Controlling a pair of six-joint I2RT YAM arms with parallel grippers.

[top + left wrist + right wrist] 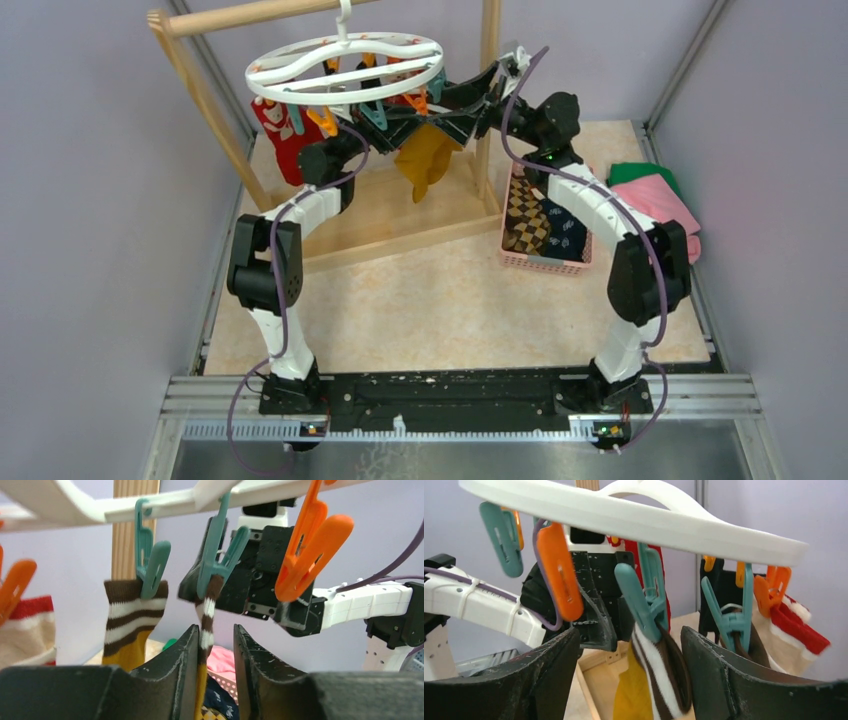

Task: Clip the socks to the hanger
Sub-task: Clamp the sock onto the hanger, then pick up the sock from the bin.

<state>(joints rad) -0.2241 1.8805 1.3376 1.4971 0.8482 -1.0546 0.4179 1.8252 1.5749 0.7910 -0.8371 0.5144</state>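
left claw ajar round mustard sock — right claw wide

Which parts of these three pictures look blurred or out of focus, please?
Top view: even light, sharp throughout, the hanger crisp. Left wrist view: the orange clip is soft-edged, the striped sock clearer. Right wrist view: the right pincer, close to the lens, is soft, the teal clip sharper.
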